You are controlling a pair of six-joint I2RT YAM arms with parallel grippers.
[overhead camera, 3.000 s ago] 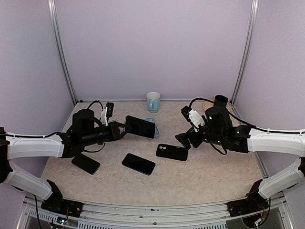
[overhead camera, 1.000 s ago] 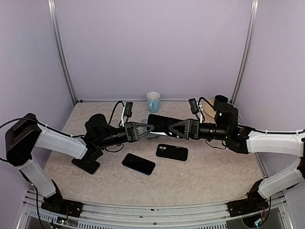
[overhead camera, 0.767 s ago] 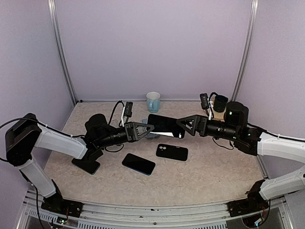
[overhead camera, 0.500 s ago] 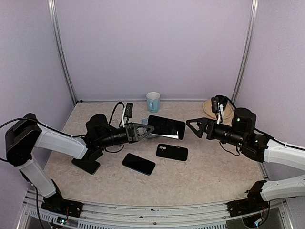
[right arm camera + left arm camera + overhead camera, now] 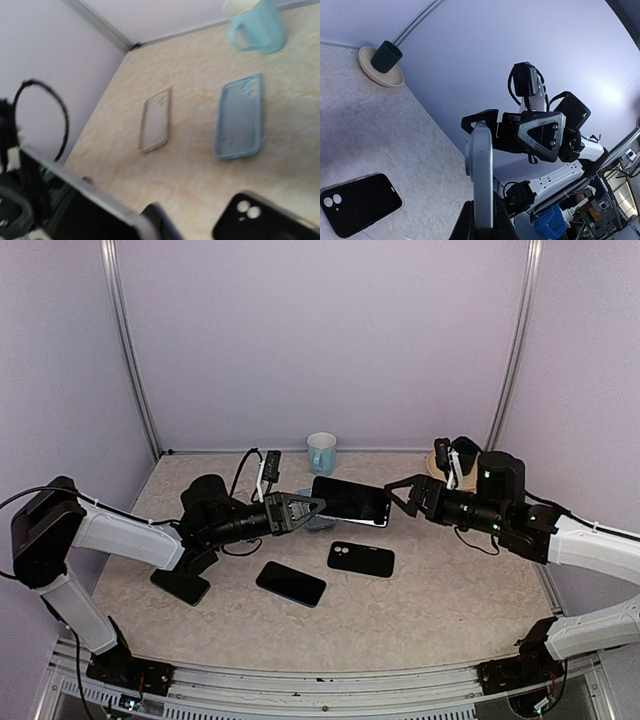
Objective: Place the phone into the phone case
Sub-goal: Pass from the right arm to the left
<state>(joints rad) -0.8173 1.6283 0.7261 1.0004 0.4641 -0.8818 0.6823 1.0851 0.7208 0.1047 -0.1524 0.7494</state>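
Observation:
My left gripper (image 5: pixel 310 507) is shut on one short end of a grey-edged phone (image 5: pixel 350 502) and holds it level above the table's middle. In the left wrist view the phone (image 5: pixel 482 170) stands edge-on between my fingers (image 5: pixel 466 220). My right gripper (image 5: pixel 398 495) is open and empty, just right of the phone's free end, apart from it. The right wrist view is blurred and shows none of its own fingers; the held phone (image 5: pixel 75 210) fills its lower left. A black case (image 5: pixel 361 559) lies below the phone. A blue case (image 5: pixel 240 117) and a clear case (image 5: pixel 155 120) lie farther back.
A dark phone (image 5: pixel 290 583) lies on the table in front, and another (image 5: pixel 180 585) lies at the left under my left arm. A light blue mug (image 5: pixel 321 453) stands at the back wall. A saucer with a dark cup (image 5: pixel 382 60) sits at the back right.
My right gripper came up open to the phone's right end, drew back to the right, then came back close to it. My left gripper kept holding the phone and carried it to the right.

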